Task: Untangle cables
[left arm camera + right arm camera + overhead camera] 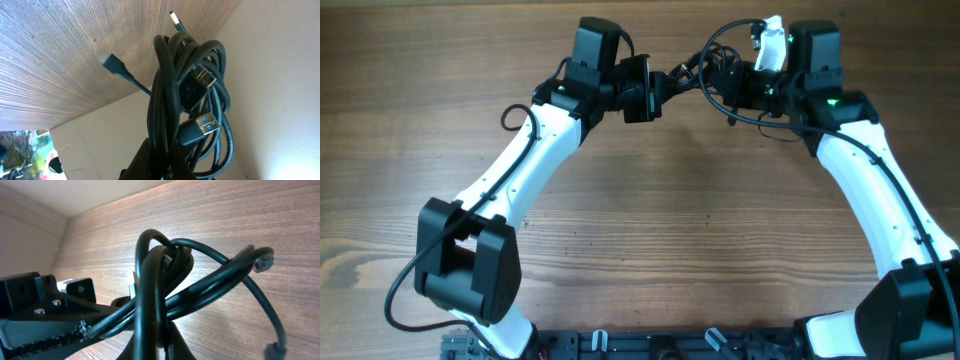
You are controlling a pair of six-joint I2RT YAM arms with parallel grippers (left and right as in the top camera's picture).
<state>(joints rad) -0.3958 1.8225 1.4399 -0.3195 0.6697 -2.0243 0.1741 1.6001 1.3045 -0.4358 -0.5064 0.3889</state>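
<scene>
Item: cables (685,72), black, one knotted clump.
Location: held above the table (650,220) near its far edge, between the two arms.
Long axis: left to right, from the left gripper (658,90) to the right gripper (722,82).
Plug ends: point several ways; blue-tongued plug (206,124) angles sideways.
Grip: both grippers are pinched tight on the clump.

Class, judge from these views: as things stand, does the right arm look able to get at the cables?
Likely yes. The right hand is shut right on the cables, which run across from it to the left hand, also gripping them. Nothing lies between hand and clump.
</scene>
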